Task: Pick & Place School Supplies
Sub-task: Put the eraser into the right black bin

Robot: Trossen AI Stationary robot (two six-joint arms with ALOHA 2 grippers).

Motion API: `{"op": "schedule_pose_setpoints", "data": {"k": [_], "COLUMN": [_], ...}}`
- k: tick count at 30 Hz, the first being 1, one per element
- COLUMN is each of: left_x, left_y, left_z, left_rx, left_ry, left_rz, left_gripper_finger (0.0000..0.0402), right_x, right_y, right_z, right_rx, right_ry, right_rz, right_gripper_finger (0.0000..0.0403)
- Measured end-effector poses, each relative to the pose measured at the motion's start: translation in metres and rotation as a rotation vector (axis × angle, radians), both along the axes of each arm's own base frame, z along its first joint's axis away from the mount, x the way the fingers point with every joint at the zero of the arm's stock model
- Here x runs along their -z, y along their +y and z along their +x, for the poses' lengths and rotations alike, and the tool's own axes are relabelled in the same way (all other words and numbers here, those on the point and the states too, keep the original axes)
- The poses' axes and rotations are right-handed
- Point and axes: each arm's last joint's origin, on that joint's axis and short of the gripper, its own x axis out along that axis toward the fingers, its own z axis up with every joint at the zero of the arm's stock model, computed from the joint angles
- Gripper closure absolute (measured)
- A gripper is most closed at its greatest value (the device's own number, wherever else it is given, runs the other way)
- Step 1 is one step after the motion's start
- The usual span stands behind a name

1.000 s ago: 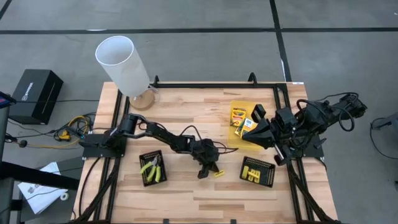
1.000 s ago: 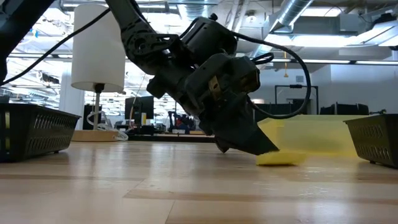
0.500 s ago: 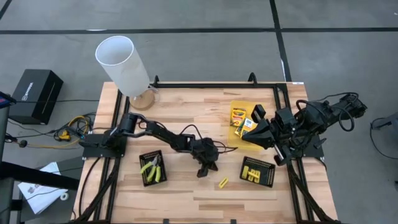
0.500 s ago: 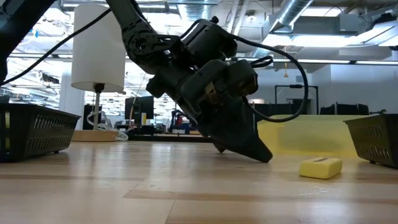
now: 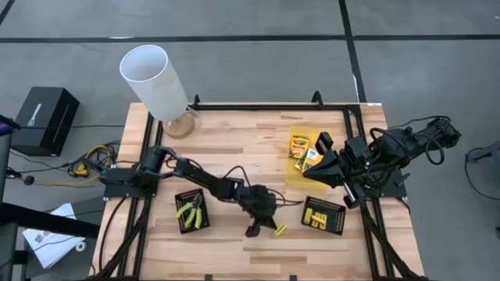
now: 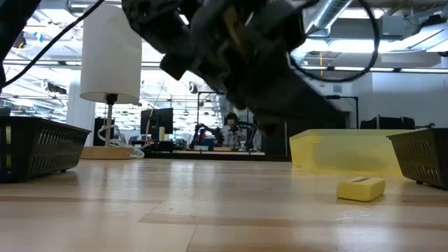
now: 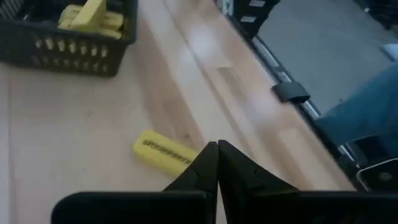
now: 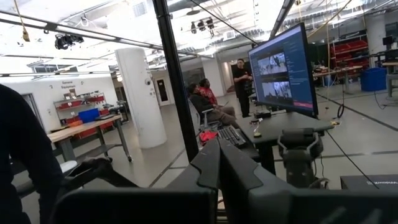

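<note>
One short yellow stick lies flat on the wood near the table's near edge, also seen in the low view and the left wrist view. My left gripper is shut and hangs just left of that stick, raised above the table; its tips touch nothing. Several more sticks lie in the right mesh tray. The plier-like tool lies in the left mesh tray. Printed boxes lie in the yellow tray. My right gripper is shut and waits at that tray's right side.
A lamp with a white shade stands at the far left corner of the table. The translucent yellow tray sits far right. The black mesh trays stand left and right. Bare wood lies between them. People sit in the room beyond.
The yellow stick has left my left gripper's tips and slid along the table toward the near right, then come to rest. My left gripper has moved toward the near edge after it and has risen off the table, staying shut.
</note>
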Motion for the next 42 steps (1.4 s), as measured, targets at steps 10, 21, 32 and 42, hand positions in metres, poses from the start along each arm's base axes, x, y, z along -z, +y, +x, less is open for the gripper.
{"op": "schedule_pose_setpoints", "data": {"k": [10,21,32,42], "left_x": [0.011,0.000,0.033,0.045], "left_y": [0.002,-0.002,-0.011,-0.013], "left_z": [0.005,0.015,0.023,0.027], "left_rx": [-0.038,-0.029,-0.007,0.024], "left_ry": [0.030,-0.015,0.058,0.108], "left_rz": [-0.002,-0.008,-0.040,-0.051], "left_gripper_finger": [0.0401,0.0401,0.0401,0.0401], "right_x": [0.000,-0.001,0.000,0.000], "right_y": [0.000,0.000,0.000,0.000], "right_z": [0.000,0.000,0.000,0.000], "right_rx": [0.000,0.000,0.000,-0.001], "right_ry": [-0.004,-0.005,-0.004,0.004], "right_rz": [0.002,0.002,0.003,0.006], "right_gripper_finger": [0.0403,0.0403,0.0403,0.0403]}}
